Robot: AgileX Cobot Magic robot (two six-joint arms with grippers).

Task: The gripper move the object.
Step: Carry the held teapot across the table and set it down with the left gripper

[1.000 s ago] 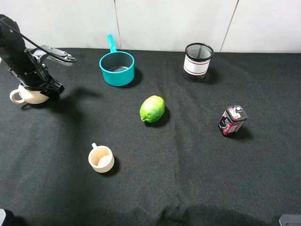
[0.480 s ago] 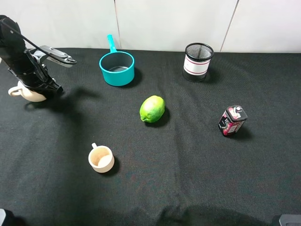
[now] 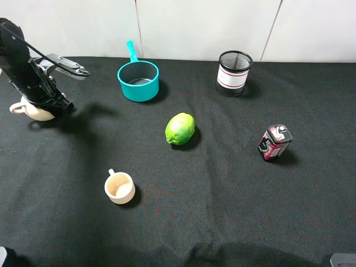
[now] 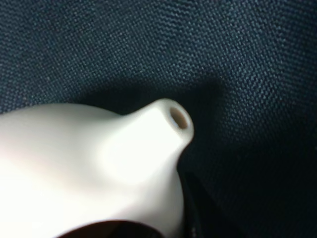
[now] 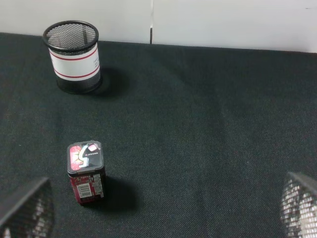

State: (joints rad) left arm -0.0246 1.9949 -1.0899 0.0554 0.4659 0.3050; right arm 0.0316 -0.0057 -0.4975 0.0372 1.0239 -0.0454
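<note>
Moved: teapot [image 3: 33, 111] and left gripper [image 3: 50, 102] have shifted slightly to the far left over the last second.
Left gripper: seems clamped on the teapot rim; fingers mostly hidden.
Right gripper [image 5: 161, 218]: wide apart, holding nothing.
Containers: pan [image 3: 138, 80] and cup [image 3: 119, 187] look empty.
Teapot: upright at the far left of the cloth [image 3: 222, 194], long axis left-right.
Around: lime [image 3: 180, 128], can [image 3: 274, 142] and mesh holder [image 3: 234, 73] are well apart from it.

The black cloth-covered counter [image 3: 222, 211] carries a green lime [image 3: 180, 128] near its middle. Behind the lime to the left sits a teal saucepan [image 3: 138, 80], and behind it to the right a black mesh pen holder [image 3: 234, 73]. A small red-and-black carton [image 3: 275, 142] stands well to the right. A small cream cup [image 3: 119, 187] sits in front of the lime to the left, and a squat cream ceramic teapot [image 3: 34, 110] far left.
</note>
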